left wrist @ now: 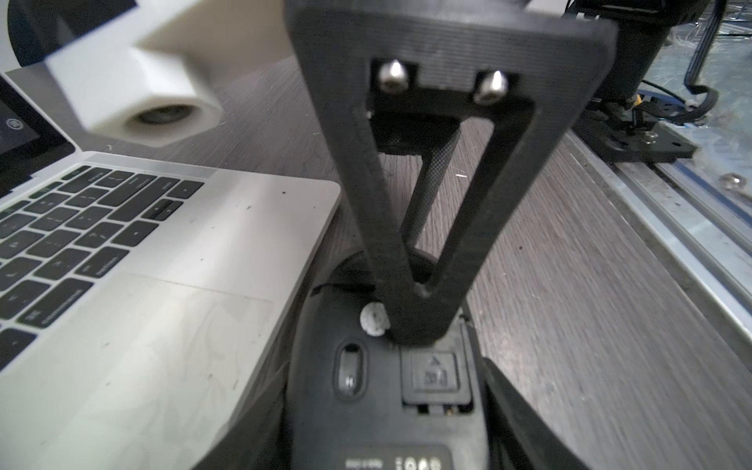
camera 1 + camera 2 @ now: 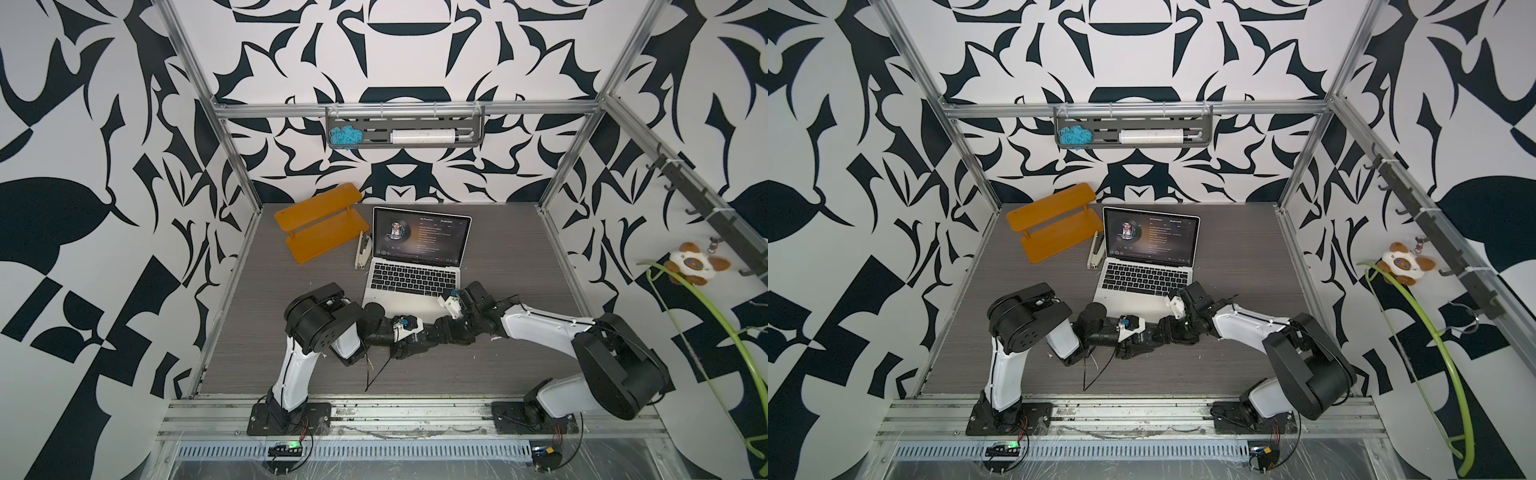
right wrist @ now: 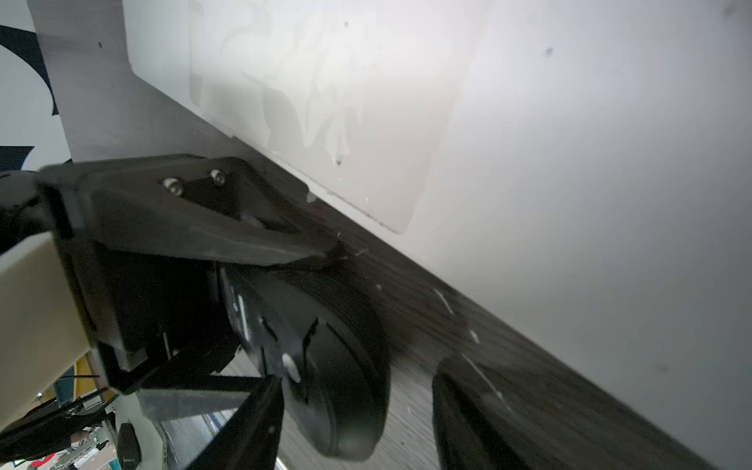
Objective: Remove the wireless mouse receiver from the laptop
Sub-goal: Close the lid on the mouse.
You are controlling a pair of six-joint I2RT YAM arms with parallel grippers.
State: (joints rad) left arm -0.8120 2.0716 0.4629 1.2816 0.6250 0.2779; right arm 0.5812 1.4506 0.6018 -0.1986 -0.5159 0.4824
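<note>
The open silver laptop stands mid-table with its screen lit. At its front right corner my left gripper is shut on a black mouse, held underside up. A small flat white spot lies on that underside. My right gripper is open. One of its fingers rests its tip on the mouse beside the spot, and the other stands clear of the mouse. The laptop's side ports are hidden.
An orange two-tier shelf and a stapler lie left of the laptop. A wall tray holds blue yarn and a white tube. A plush toy and a green hose hang on the right. The metal rail runs along the front.
</note>
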